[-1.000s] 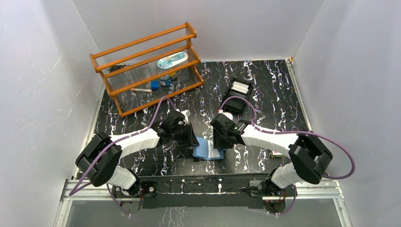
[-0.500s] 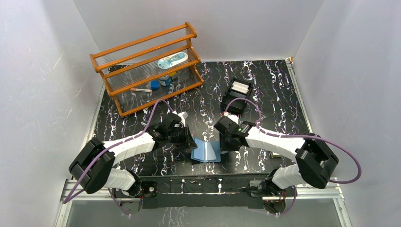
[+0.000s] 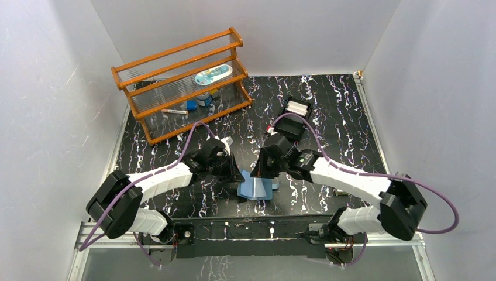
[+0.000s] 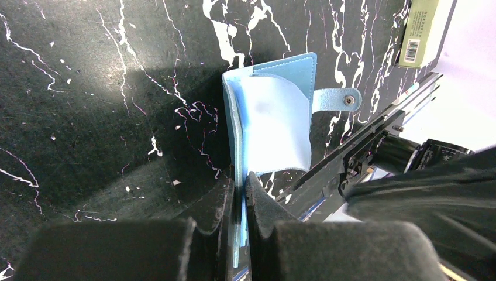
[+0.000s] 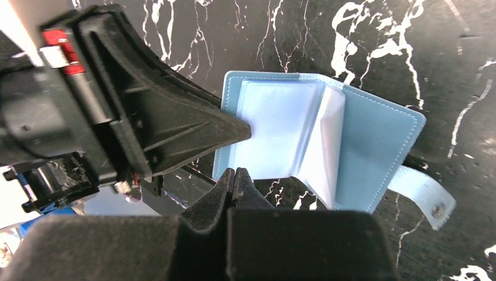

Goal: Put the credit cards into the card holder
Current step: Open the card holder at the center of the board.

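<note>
The card holder (image 3: 255, 188) is a small blue wallet lying open on the black marbled table near the front, its clear inner sleeves (image 5: 281, 126) fanned up. Its snap tab (image 4: 336, 99) sticks out to one side. My left gripper (image 4: 240, 182) is shut on the card holder's left cover edge (image 4: 229, 134). My right gripper (image 5: 235, 174) is shut, with nothing between its fingers, its tips at the near edge of an inner sleeve. Pale rectangular pieces (image 3: 298, 108) lie in a black tray; I cannot tell if they are the credit cards.
The black tray (image 3: 290, 121) stands behind the right arm. A wooden shelf rack (image 3: 184, 82) with small items fills the back left. A small box with a barcode (image 4: 422, 29) lies near the table's edge. White walls close in both sides.
The right gripper has shut and swung left over the card holder. The left gripper closed on the holder's edge and has held still since. The holder now lies more open and flatter.
</note>
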`<state>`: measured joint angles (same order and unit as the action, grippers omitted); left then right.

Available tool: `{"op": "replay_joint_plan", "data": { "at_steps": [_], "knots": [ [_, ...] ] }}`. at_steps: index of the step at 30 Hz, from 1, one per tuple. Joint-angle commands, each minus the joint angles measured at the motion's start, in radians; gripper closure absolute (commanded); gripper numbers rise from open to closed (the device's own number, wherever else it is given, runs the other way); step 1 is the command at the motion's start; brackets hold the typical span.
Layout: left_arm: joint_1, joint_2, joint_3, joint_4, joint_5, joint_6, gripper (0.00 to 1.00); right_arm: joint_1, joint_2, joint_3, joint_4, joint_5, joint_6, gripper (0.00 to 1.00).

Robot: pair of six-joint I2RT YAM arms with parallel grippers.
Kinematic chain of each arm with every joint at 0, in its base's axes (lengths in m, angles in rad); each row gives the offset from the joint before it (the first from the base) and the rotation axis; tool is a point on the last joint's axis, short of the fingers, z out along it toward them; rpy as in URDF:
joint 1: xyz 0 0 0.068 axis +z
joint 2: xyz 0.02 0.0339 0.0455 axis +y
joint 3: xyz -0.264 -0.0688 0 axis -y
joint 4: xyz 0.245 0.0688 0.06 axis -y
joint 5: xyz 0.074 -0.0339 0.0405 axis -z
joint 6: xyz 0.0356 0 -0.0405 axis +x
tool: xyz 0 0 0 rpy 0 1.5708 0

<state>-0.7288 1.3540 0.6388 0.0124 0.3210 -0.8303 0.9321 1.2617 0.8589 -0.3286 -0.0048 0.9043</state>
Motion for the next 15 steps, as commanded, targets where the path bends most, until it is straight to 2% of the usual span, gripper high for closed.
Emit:
{"op": "replay_joint_plan", "data": {
  "at_steps": [1, 7, 15],
  "knots": [
    [-0.003, -0.007, 0.025, -0.011, 0.009, -0.007, 1.0, 0.01, 0.089, -0.023, 0.144, -0.063, 0.024, 1.0],
    [-0.003, -0.029, -0.043, 0.041, 0.003, -0.015, 1.0, -0.001, 0.192, -0.025, 0.016, 0.131, -0.047, 1.0],
    [0.003, -0.037, -0.087, 0.029, -0.017, -0.011, 1.0, -0.03, 0.2, -0.174, 0.04, 0.177, -0.046, 1.0]
  ]
}}
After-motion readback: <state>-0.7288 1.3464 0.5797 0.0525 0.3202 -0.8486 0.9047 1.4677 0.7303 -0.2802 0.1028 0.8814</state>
